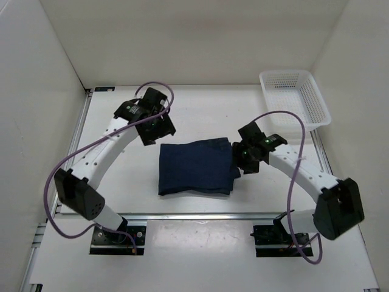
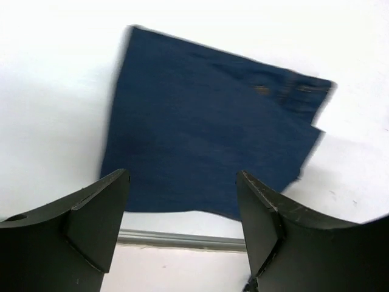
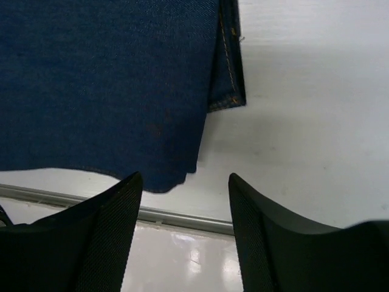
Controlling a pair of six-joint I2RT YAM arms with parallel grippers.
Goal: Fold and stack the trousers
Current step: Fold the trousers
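At the middle of the bench the trousers lie folded into a compact, nearly square pad, flat on the surface. The left tool hovers off the pad's 10 o'clock corner with its jaws spread wide and nothing between them. The right tool sits just beside the 3 o'clock edge, also parted and empty. A white basket stands well apart at the bench's 1 o'clock corner.

The folding itself looks done, so what remains is probably tidying and placing the pad. A stitched edge pokes out beyond the top layer on the 3 o'clock side. It is best nudged back toward 9 o'clock before anything else, with the push kept low so the layers do not ride up.

If the pad must be moved, each tool should bite through every layer at opposite edges, 9 and 3 o'clock. The lift should be level and slow. Denim this floppy is likely to sag in the middle and unfold if only the top layer is pinched.
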